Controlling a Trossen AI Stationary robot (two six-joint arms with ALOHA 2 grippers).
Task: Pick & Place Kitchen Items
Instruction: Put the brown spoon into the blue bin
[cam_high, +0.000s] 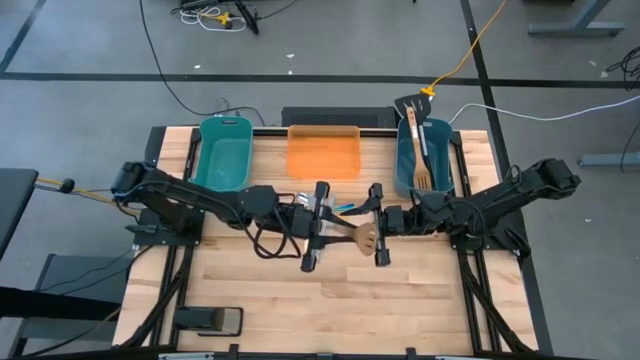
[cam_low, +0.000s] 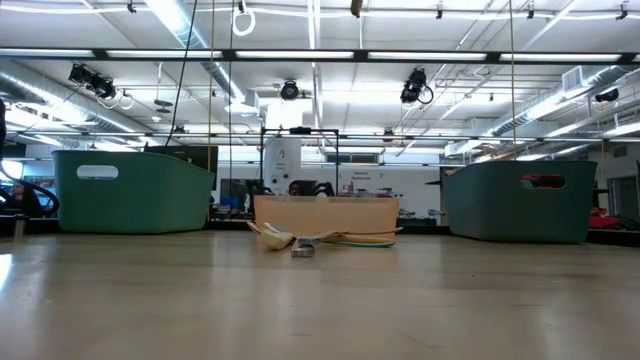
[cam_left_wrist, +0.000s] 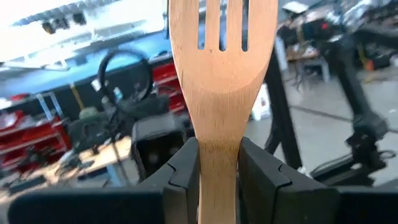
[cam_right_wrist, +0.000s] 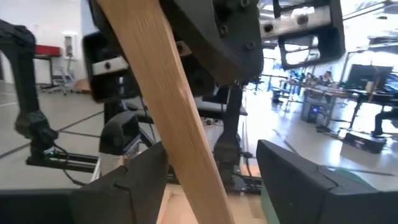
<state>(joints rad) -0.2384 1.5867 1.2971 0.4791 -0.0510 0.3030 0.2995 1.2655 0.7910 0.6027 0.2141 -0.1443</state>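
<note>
While no writing reads, left tool (cam_left_wrist: 217, 171) clamped on slotted wooden spatula (cam_left_wrist: 222, 74) (right tool (cam_right_wrist: 211, 177) agape).

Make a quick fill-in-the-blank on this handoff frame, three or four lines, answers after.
1. The pale wooden slotted spatula is clamped by its handle in the ____ gripper.
2. The right gripper straddles the spatula with its fingers ____.
3. The flat tray between the two teal tubs is ____ in colour.
4. A wooden fork lies in the tub on the robot's ____ side.

Answers: left; open; orange; right
</note>
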